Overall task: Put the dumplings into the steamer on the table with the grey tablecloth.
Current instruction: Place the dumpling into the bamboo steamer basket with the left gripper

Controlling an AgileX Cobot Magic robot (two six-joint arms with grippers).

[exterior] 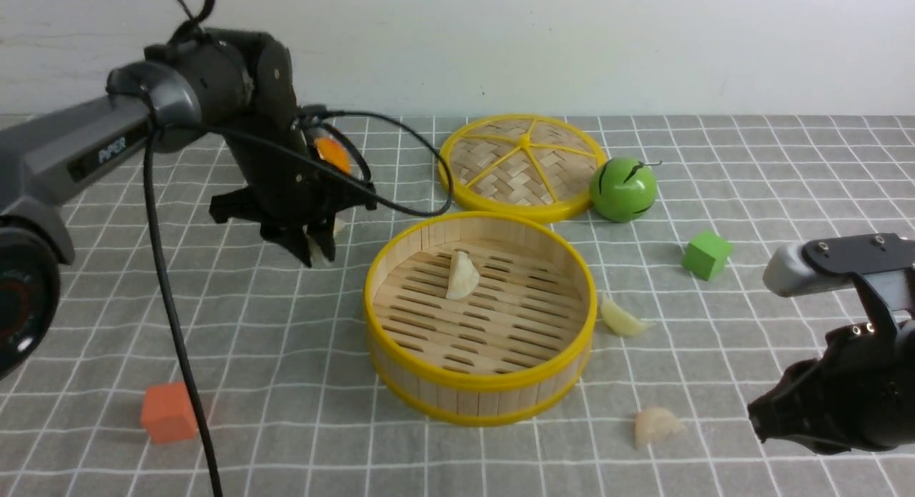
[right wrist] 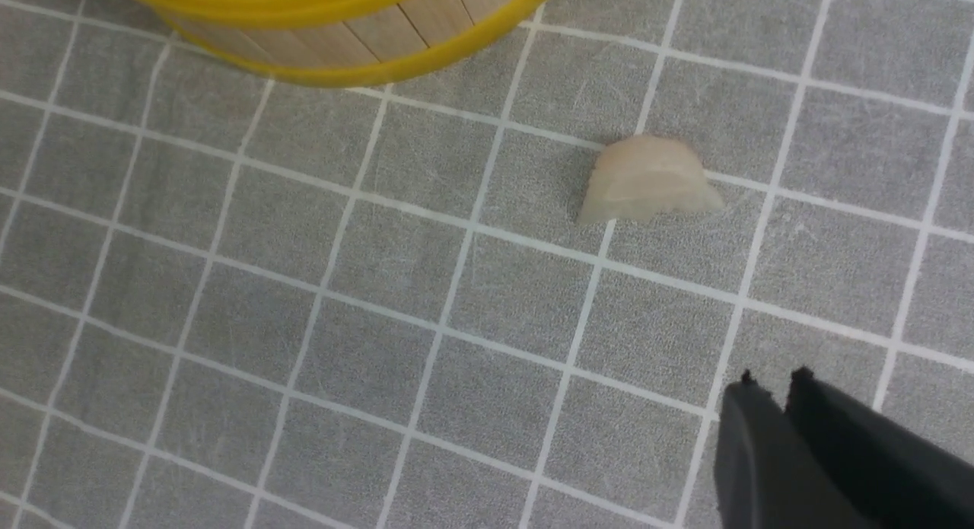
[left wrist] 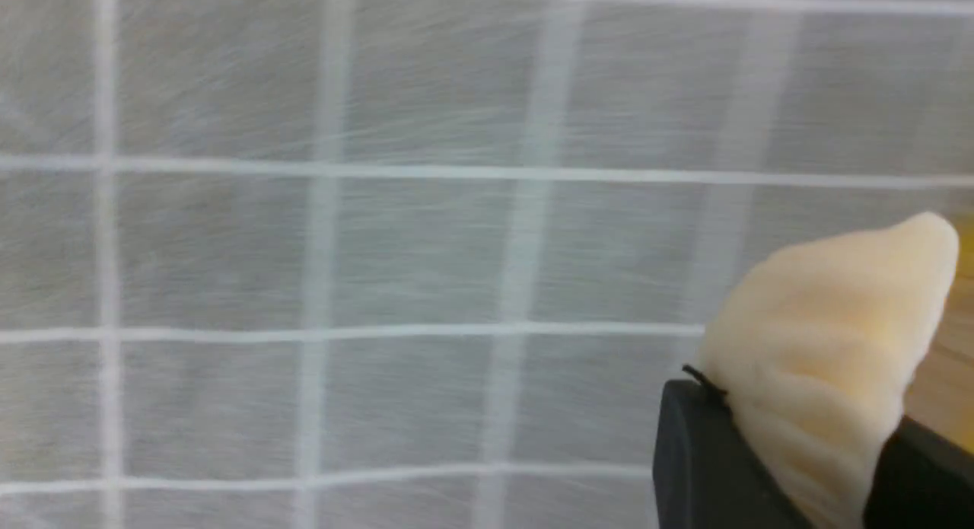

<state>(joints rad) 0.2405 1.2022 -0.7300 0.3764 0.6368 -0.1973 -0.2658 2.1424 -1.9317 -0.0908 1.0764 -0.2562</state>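
Observation:
The bamboo steamer (exterior: 480, 395) stands mid-table on the grey tablecloth (exterior: 286, 382); one pale dumpling (exterior: 462, 275) lies inside it. My left gripper (exterior: 316, 252) hangs above the cloth just left of the steamer, shut on a second dumpling (left wrist: 822, 346). A third dumpling (exterior: 622, 318) lies against the steamer's right side. A fourth (exterior: 656, 425) lies front right of it and shows in the right wrist view (right wrist: 647, 180). My right gripper (right wrist: 770, 384) is shut and empty, low at the front right; its jaws are hidden in the front view.
The steamer's woven lid (exterior: 522, 166) lies behind it, with a green ball (exterior: 623, 189) at its right. A green cube (exterior: 706, 254) sits right of the steamer, an orange cube (exterior: 168, 412) at front left. A black cable (exterior: 179, 340) hangs from the left arm.

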